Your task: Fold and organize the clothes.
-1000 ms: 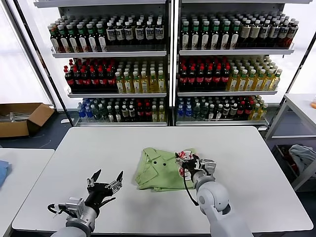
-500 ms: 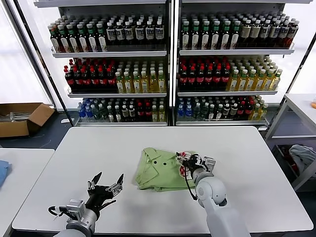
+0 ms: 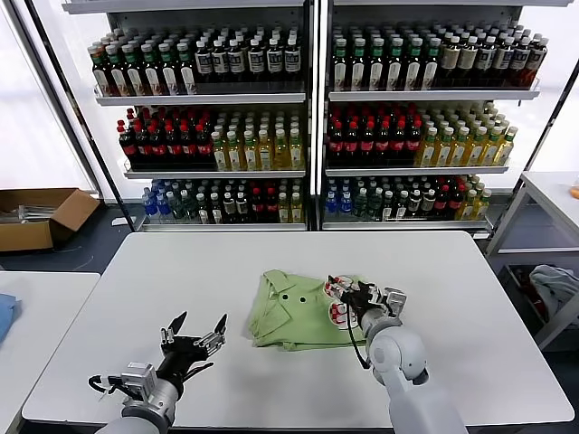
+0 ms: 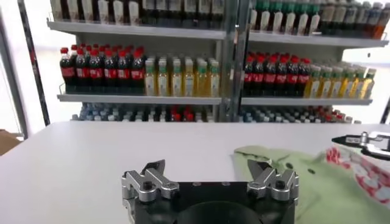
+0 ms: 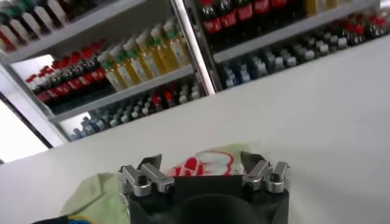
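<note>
One light green shirt [image 3: 291, 312] lies partly folded at the middle of the white table [image 3: 452, 280], its buttoned collar facing up. A flap with red-and-white print [image 3: 337, 306] lies on its right part. My right gripper [image 3: 355, 295] is open, low over that flap at the shirt's right edge. In the right wrist view the print [image 5: 204, 159] shows between the spread fingers of the gripper [image 5: 204, 171]. My left gripper [image 3: 193, 336] is open and empty above the table's front left, apart from the shirt. It also shows in the left wrist view [image 4: 210, 178], with the shirt [image 4: 304, 179] beyond it.
Shelves of bottles [image 3: 308, 136] stand behind the table. A cardboard box [image 3: 41, 217] sits on the floor at far left. A second table [image 3: 36, 307] stands at the left. A cart [image 3: 547, 289] with cloth is at the right.
My right gripper has shifted slightly right. The printed flap now lies lower and flatter on the shirt. The left arm has barely moved.
</note>
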